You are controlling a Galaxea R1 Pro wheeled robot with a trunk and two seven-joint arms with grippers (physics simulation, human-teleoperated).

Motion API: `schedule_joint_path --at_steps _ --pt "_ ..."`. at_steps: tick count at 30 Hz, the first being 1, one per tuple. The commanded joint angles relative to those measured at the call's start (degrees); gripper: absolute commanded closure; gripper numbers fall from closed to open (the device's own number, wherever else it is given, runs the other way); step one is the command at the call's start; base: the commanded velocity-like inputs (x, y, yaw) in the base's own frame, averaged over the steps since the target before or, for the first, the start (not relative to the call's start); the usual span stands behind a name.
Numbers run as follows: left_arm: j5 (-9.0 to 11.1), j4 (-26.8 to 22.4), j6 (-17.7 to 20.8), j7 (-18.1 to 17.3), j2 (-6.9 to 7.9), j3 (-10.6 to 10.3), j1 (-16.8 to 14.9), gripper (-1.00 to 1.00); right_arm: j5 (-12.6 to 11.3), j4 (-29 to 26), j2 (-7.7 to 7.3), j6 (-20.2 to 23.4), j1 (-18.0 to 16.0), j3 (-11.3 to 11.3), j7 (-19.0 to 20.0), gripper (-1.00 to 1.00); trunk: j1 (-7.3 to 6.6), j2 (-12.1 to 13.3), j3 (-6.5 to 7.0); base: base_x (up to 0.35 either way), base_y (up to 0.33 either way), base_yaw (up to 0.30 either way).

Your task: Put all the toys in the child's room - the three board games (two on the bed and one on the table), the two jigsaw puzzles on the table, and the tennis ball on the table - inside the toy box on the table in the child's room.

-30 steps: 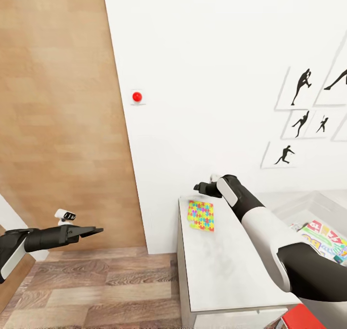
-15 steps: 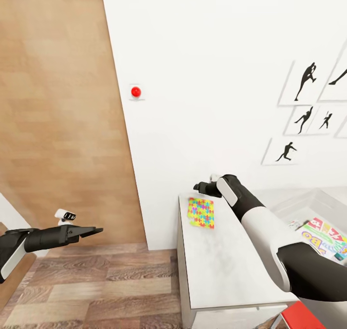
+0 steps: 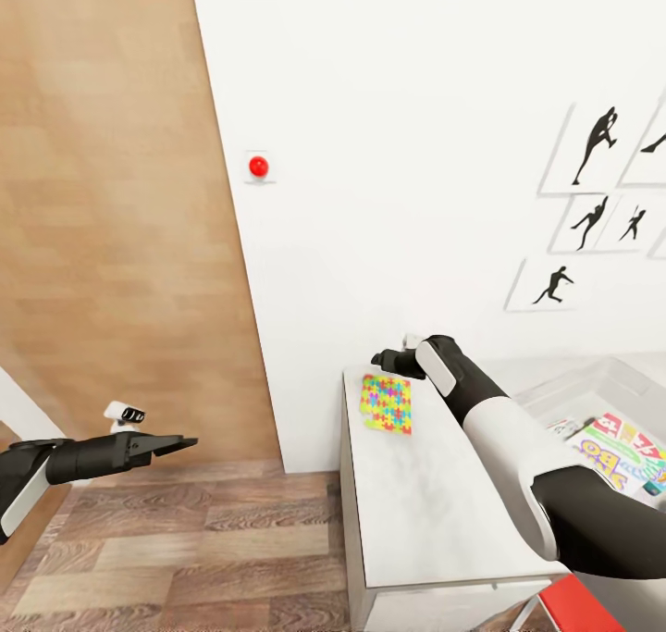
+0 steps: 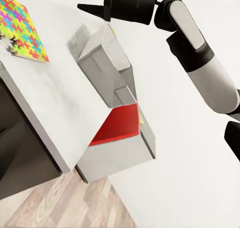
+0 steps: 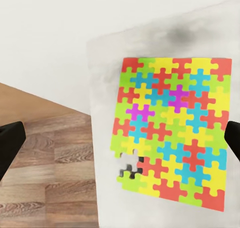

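Note:
A jigsaw puzzle (image 3: 386, 404) of bright interlocking pieces lies flat at the far end of the table (image 3: 425, 521). It also shows in the right wrist view (image 5: 172, 133), with one piece gone near an edge, and in the left wrist view (image 4: 20, 28). My right gripper (image 3: 381, 360) hangs open just above the puzzle's far edge, holding nothing; its fingertips (image 5: 10, 143) stand wide apart. The pale grey toy box (image 3: 592, 387) stands to the right with printed board games (image 3: 620, 447) inside. My left gripper (image 3: 180, 444) hovers over the floor, far left of the table, open and holding nothing.
A wood-panelled wall (image 3: 111, 225) meets the white wall, which carries a red knob (image 3: 258, 165) and silhouette pictures (image 3: 592, 197). Plank floor (image 3: 185, 539) lies left of the table. A red and grey object (image 4: 117, 125) sits at the table's near end.
The head camera has shifted, so the wall and table sit slightly higher in the picture. Both arms have kept their places in the picture.

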Motion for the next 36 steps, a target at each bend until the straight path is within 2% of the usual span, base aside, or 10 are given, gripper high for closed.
schedule_joint_path --at_steps 1,36 --pt "0.27 0.01 0.61 -0.14 0.08 -0.24 -0.06 -1.00 -0.61 -0.06 -0.04 0.12 -0.06 0.28 -0.52 -1.00 0.03 -0.13 -0.22 0.000 0.000 0.000" --pt "0.27 0.07 0.61 -0.14 -0.01 -0.28 -0.06 -1.00 -0.61 -0.51 -0.07 0.19 -0.07 0.25 -0.52 -1.00 0.03 -0.13 -3.53 0.012 0.000 0.000"
